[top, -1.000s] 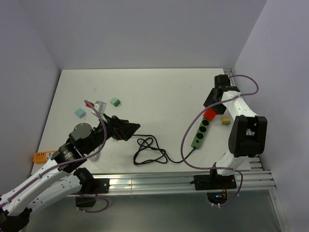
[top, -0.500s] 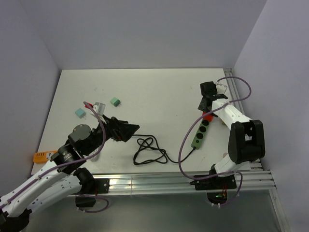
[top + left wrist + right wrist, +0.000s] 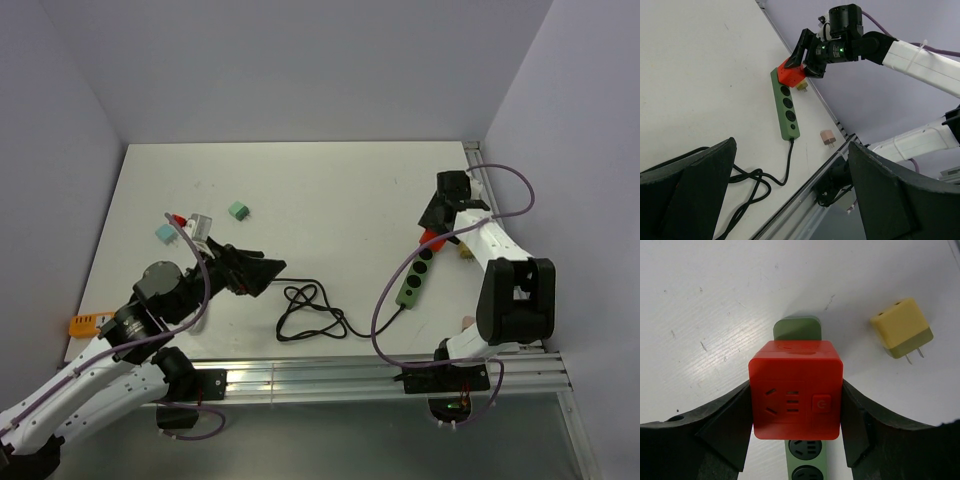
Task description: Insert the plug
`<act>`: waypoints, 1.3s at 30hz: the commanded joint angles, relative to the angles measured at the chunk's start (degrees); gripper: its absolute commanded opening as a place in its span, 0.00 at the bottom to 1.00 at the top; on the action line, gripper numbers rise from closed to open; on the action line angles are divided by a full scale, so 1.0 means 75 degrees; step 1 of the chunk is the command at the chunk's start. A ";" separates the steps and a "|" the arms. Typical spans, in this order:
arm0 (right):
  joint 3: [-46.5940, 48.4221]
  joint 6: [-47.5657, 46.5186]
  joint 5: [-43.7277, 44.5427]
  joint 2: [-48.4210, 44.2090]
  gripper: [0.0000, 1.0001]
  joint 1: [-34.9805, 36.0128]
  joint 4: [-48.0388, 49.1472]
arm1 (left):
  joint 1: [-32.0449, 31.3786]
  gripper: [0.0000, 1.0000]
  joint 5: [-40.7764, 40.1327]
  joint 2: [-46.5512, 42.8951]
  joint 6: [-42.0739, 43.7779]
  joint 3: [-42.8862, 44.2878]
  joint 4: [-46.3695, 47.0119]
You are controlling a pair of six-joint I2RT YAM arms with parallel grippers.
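**Seating the red plug [image 3: 796, 390]**

On the white table [image 3: 300, 180], the green power strip [image 3: 412, 285] lies right of centre. Right gripper [image 3: 434, 233] clamps the plug over its end socket, jaws half-closed; left gripper [image 3: 262, 268] gapes empty. Next, I judge: press straight down.

The red plug [image 3: 796, 389] hides most of the green power strip [image 3: 796, 329], which the bottom edge cuts off.

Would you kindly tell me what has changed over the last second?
The right hand, gripping the red plug cube at the green power strip's far end, swung left then back right. The left hand, open, drew back slightly. Strip, cable and loose plugs stayed put.
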 commanded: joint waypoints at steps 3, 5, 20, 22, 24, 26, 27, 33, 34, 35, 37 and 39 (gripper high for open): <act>-0.1150 0.0358 -0.1167 0.0694 0.00 -0.0201 -0.1293 | 0.0018 0.99 0.0060 -0.0178 -0.0043 0.0084 0.0017; -0.1081 0.0451 -0.1038 0.0846 0.00 -0.0061 -0.1467 | 0.0006 0.99 0.0130 -0.0155 -0.0090 0.0072 0.0052; -0.0869 0.0194 -0.0931 0.0661 0.00 0.0315 -0.1329 | 0.0018 0.99 0.0236 -0.0143 -0.0312 -0.0045 0.0099; -0.0764 0.0171 -0.1048 0.0414 0.11 0.0327 -0.1211 | 0.0018 0.99 0.0247 -0.0131 -0.0324 -0.0080 0.0123; -0.0542 0.0136 -0.0967 0.0121 0.37 0.0396 -0.1211 | 0.0018 0.99 0.0247 -0.0061 -0.0324 -0.0057 0.0111; -0.0027 0.0112 -0.0769 -0.0009 0.71 0.0514 -0.1350 | 0.0018 0.99 0.0259 -0.0003 -0.0336 -0.0034 0.0111; 0.0184 0.0100 -0.0767 -0.0113 0.80 0.0619 -0.1386 | 0.0018 0.98 0.0271 0.0009 -0.0359 -0.0010 0.0111; 0.2258 0.0182 -0.0136 -0.0313 1.00 0.0959 -0.2510 | 0.0018 0.98 0.0365 -0.0084 -0.0476 0.0060 0.0006; 0.2527 0.0182 -0.0100 -0.0383 1.00 0.0971 -0.2662 | 0.0006 0.98 0.0388 -0.0131 -0.0546 0.0049 -0.0006; 0.2588 0.0182 -0.0064 -0.0651 1.00 0.0983 -0.2873 | 0.0006 0.98 0.0365 -0.0236 -0.0559 0.0037 -0.0041; 0.2437 0.0275 0.0053 -0.1119 1.00 0.0971 -0.3073 | 0.0018 0.98 0.0318 -0.0423 -0.0629 -0.0033 -0.0053; 0.2191 0.0346 0.0088 -0.1379 1.00 0.0913 -0.3156 | 0.0018 0.98 0.0236 -0.0541 -0.0652 -0.0092 -0.0053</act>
